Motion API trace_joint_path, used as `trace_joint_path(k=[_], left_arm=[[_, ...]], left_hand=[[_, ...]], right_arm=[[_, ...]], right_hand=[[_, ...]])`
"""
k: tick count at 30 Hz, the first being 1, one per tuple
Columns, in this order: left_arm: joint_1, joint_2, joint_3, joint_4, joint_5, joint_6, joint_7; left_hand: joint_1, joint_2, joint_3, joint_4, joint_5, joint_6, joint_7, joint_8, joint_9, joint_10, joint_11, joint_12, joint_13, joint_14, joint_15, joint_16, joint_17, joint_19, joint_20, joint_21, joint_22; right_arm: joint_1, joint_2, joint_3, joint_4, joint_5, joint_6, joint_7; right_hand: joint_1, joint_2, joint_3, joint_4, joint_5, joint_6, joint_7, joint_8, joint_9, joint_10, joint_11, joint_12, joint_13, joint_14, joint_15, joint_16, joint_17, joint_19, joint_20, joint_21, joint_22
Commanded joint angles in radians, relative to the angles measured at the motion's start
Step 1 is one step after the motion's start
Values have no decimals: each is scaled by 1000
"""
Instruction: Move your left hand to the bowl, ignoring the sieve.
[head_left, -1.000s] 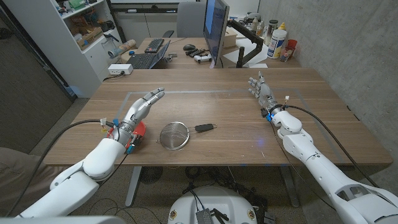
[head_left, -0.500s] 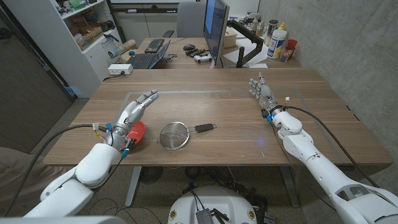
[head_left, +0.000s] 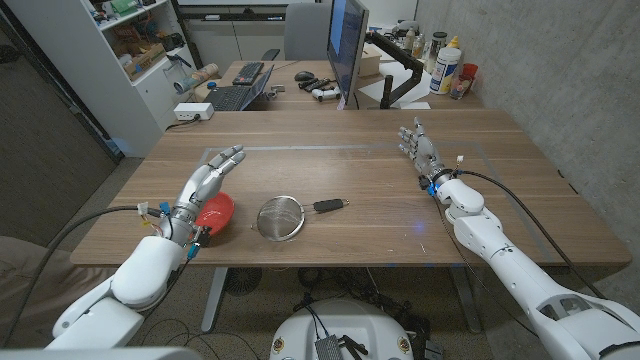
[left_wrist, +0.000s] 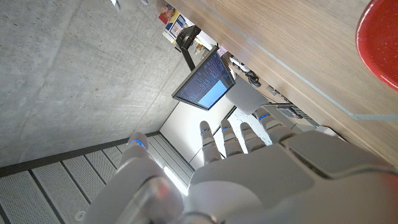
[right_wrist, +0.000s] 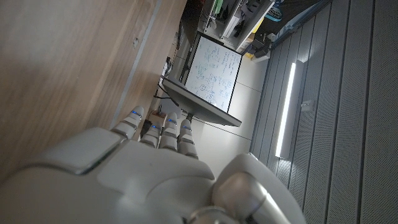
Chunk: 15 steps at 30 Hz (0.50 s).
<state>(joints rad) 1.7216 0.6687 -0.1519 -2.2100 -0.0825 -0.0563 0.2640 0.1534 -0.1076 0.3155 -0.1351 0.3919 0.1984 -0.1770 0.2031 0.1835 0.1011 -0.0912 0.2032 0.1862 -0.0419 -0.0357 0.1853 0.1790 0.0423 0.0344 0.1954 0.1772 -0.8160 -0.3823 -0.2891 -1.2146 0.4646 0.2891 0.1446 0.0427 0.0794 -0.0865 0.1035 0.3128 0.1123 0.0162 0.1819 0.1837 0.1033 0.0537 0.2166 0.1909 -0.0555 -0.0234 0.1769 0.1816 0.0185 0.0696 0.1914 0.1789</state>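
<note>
Broadly, the wooden table (head_left: 330, 170) carries everything, with a desk (head_left: 300, 85) behind it bearing a monitor (head_left: 347, 45), a keyboard (head_left: 230, 97) and some bottles (head_left: 447, 62). A shelf unit (head_left: 140, 50) stands at the far left.

Next in size are the two arms. The left hand (head_left: 205, 182) reaches forward over the near left part of the table, fingers straight and spread, grasping nothing; it hangs above the red bowl (head_left: 213, 213), and whether the wrist actually touches the rim I cannot tell from the head view. In the left wrist view the same hand (left_wrist: 249, 155) shows its fingers extended, and the bowl's red edge (left_wrist: 379, 37) sits off to one side of the hand, not between the fingers.

The right hand (head_left: 420, 148) stands on the right side of the table, well apart from everything else, fingers straight and released, with nothing in it; the right wrist view shows that hand (right_wrist: 143, 162) the same way.

The sieve (head_left: 281, 217) lies near the front middle, just beside the bowl, its dark handle (head_left: 330, 206) pointing towards the right arm.
</note>
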Motion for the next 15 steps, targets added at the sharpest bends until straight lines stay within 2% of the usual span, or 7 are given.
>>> trace_joint_path(k=[1, 7, 11, 15], left_arm=[[66, -63, -53, -49, 70, 31, 13], [103, -77, -85, -93, 117, 95, -5], [130, -80, -111, -133, 163, 159, -21], [143, -100, -130, -151, 182, 179, -35]], left_hand=[[1, -7, -5, 0, 2, 9, 3, -1, 4, 1, -3, -1, 3, -10, -31, 2, 2, 5, 4, -1, 2], [1, -7, -6, 1, 2, 8, 2, -2, 4, 1, -3, 0, 3, -9, -26, 3, 2, 5, 8, -1, 2], [1, -7, -7, 1, 3, 3, 5, -5, 4, -1, 0, -1, 3, -14, -40, 1, 1, 4, -20, -1, 1], [0, -7, -8, 1, 3, -1, 6, -7, 4, -2, 1, -2, 3, -16, -42, 0, 1, 3, -21, -1, 1]], right_arm=[[-1, 3, 8, 2, 10, 11, 7], [-4, 5, 14, 6, 10, 34, 9], [-8, 2, 16, -3, 8, 41, 4], [-9, 0, 18, -6, 8, 48, 2]], right_hand=[[0, 20, -1, 7, 1, -2, 0, 7, 3, 1, -3, 1, 1, -7, 1, 5, -1, -6, 1, 2, 2], [0, 20, -1, 7, 1, -2, 1, 7, 2, 1, -2, 1, 1, -7, 1, 5, -1, -6, 1, 2, 2], [0, 21, -1, 7, 1, -1, 0, 8, 2, 2, -1, 2, 1, -6, 1, 6, -1, -6, 0, 3, 2], [1, 21, -1, 7, 1, 0, -1, 8, 2, 5, -2, 3, 1, -6, 2, 6, -1, -6, 0, 3, 2]])
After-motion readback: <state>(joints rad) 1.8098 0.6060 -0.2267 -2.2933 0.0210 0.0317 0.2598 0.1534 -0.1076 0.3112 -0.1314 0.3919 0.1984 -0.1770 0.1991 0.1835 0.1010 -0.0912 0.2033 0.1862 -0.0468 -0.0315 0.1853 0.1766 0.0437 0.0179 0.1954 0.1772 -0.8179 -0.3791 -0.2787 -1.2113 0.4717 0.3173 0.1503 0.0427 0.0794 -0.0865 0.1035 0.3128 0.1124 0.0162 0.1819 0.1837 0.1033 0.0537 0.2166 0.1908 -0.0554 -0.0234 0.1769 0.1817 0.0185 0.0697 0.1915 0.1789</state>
